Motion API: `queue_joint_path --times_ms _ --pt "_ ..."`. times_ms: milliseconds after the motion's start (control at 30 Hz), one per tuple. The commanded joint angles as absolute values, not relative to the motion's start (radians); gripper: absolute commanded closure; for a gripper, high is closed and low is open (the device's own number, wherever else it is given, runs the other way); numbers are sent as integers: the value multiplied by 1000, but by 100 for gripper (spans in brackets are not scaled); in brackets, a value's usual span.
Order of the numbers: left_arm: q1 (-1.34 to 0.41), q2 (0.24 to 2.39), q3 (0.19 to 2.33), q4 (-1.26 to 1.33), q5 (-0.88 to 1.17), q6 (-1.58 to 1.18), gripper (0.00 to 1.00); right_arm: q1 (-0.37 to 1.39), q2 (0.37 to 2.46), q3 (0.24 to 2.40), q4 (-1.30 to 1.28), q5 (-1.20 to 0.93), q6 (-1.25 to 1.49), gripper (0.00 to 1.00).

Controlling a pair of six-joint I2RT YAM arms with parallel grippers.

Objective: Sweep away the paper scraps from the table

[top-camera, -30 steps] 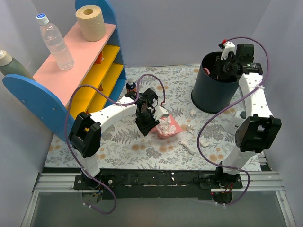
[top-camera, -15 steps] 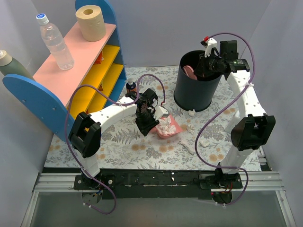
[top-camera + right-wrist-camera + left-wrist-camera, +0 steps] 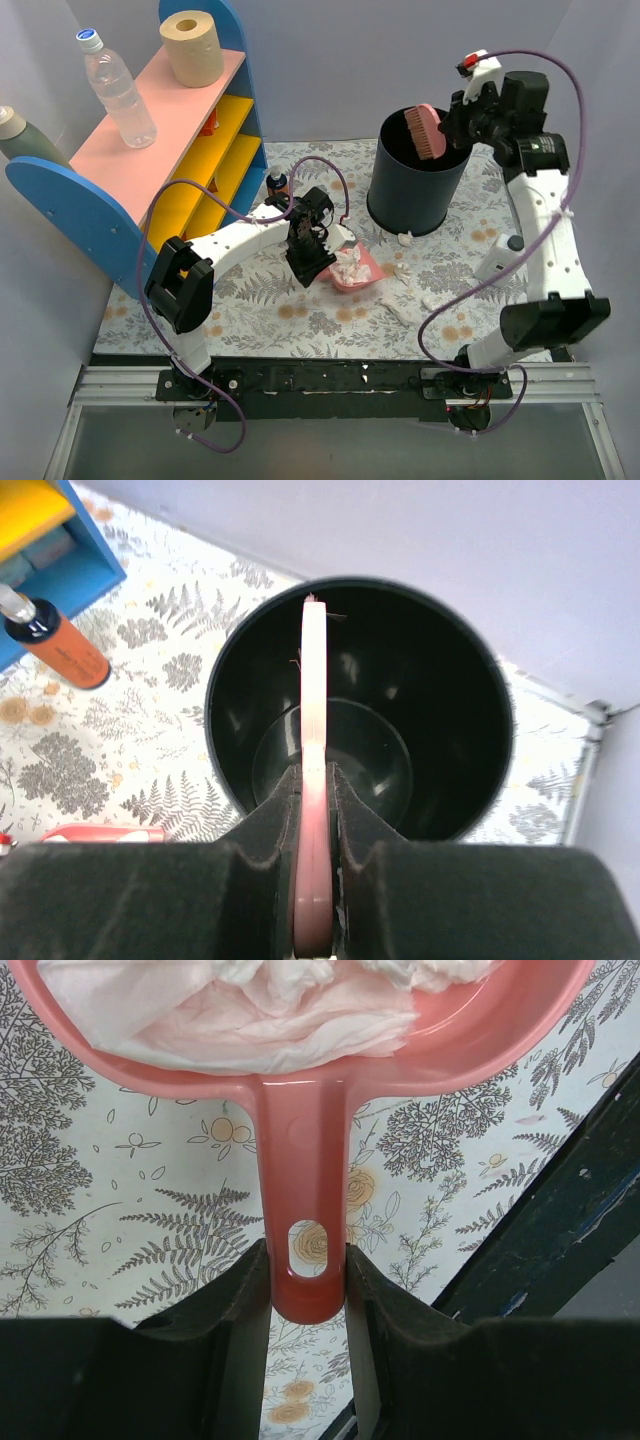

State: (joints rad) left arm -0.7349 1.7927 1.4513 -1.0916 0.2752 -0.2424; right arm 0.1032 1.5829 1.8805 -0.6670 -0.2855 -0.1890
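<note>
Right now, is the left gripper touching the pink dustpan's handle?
Touching. The left wrist view shows the left gripper clamped on the dustpan handle with no gap.

White paper scraps (image 3: 405, 238) (loose) on fern-printed table (image 3: 300, 320)

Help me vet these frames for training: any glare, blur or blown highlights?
Top external: sharp except for motion blur on the right arm and its cable, evenly lit, soft shadows only. Left wrist: the paper in the dustpan is nearly blown white; the fingers are dark and featureless. Right wrist: pale reflections inside the glossy bin; the brush shows only edge-on.
</note>
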Motion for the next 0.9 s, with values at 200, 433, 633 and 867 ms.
queue_joint_path --times_ms 200,433,633,867 --pt "-700 1710 1520 -1042 167 -270 100 95 1178 1699 -558 -354 -169 99" --pt "-657 1710 1666 -1057 109 -267 100 95 945 1536 -643 -535 -195 99" --pt "-646 1769 1836 -1080 58 -284 100 91 829 1389 -753 -548 -238 99" --pt "-643 1951 2190 -1183 66 -342 100 49 713 1247 -782 -567 -196 99"
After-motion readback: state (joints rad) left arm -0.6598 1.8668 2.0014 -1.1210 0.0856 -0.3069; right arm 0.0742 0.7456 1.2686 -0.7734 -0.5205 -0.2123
